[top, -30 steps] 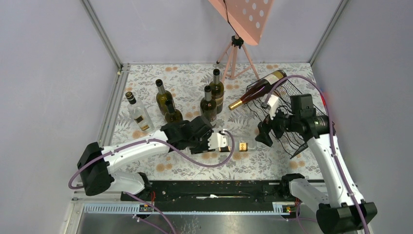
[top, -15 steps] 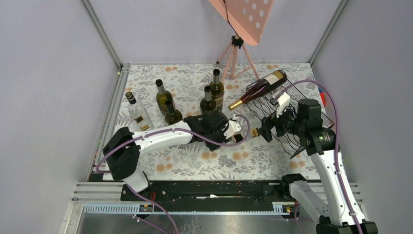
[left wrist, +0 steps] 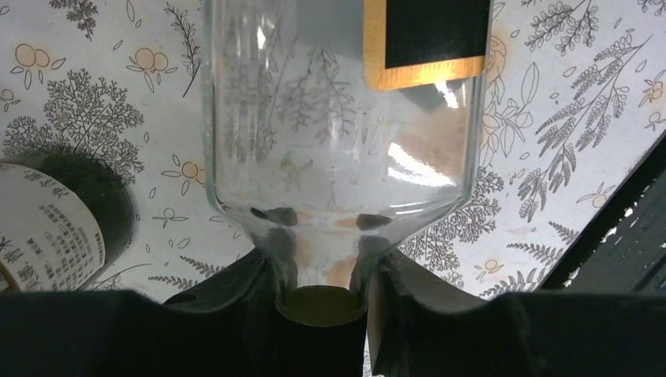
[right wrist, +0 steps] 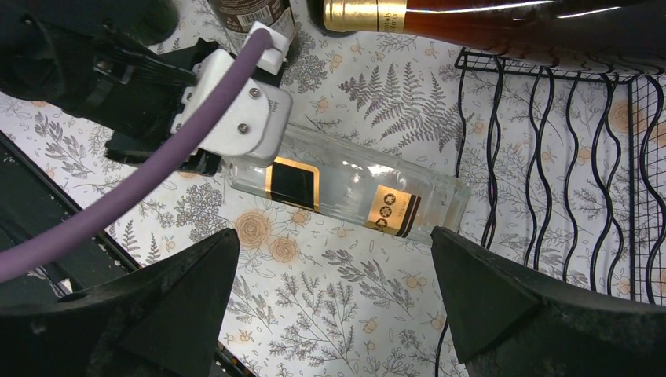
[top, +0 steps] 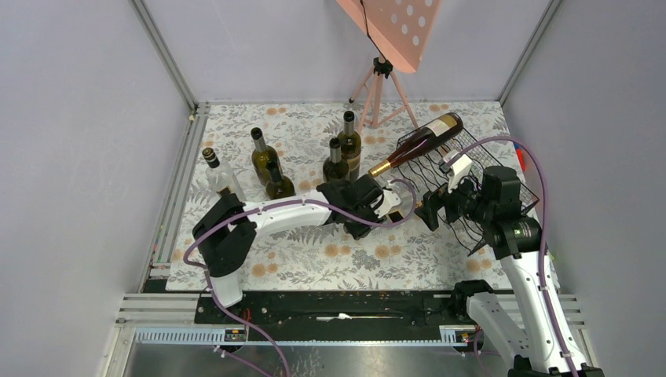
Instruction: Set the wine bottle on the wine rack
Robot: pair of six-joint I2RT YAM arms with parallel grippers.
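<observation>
Left claw (left wrist: 322, 271) grips the wine bottle (right wrist: 345, 184) by the neck, with the body stretching ahead under the wide-open right claw (right wrist: 334, 271). Best slide it level and base-first into the wine rack (right wrist: 565, 149) just beyond.

A floral cloth (top: 310, 129) is covering the table, showing grey ferns and orange blossoms. Five bottles are standing upright on it. A clear labelled bottle (top: 224, 184) is sitting nearest the left edge, with a dark green bottle (top: 264, 161) to its right and a shorter green bottle (top: 277, 185) just beside that, on the near side. Towards the middle, a tall dark bottle (top: 349, 149) and a nearer dark bottle (top: 336, 169) are keeping close together. A pink tripod stand (top: 378, 88) is standing at the far edge, its perforated pink tray (top: 397, 23) tilting above.
</observation>
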